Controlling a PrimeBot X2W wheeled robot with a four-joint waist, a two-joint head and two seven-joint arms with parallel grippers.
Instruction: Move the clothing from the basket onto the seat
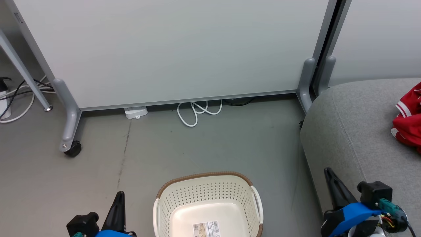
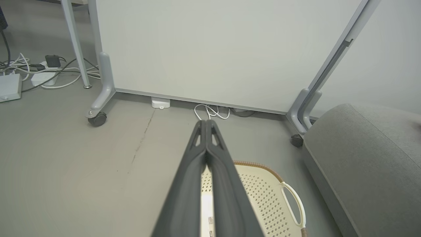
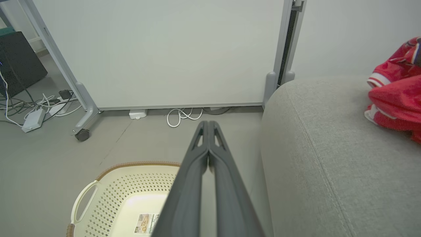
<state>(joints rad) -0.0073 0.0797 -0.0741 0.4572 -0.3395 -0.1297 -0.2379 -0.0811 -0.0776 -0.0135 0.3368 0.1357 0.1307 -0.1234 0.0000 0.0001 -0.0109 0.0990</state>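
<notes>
The cream perforated basket (image 1: 207, 194) with a brown woven rim stands on the floor at the bottom middle, with nothing inside but a barcode sticker on its base; it also shows as basket (image 2: 263, 194) and basket (image 3: 131, 187). Red clothing (image 1: 409, 121) with white trim lies on the grey seat (image 1: 355, 131) at the right edge, also seen as clothing (image 3: 396, 95) on the seat (image 3: 329, 158). My left gripper (image 1: 119, 194) is shut and empty left of the basket, fingertips together (image 2: 206, 122). My right gripper (image 1: 328, 171) is shut and empty over the seat's front edge, tips pressed together (image 3: 208, 123).
A white partition panel (image 1: 171, 49) on grey wheeled legs (image 1: 69, 131) stands behind the basket. White cable loops (image 1: 197, 112) and a small white box (image 1: 136, 112) lie at its foot. More cables and power strips (image 2: 29, 72) lie far left. Bare grey floor (image 1: 148, 148) surrounds the basket.
</notes>
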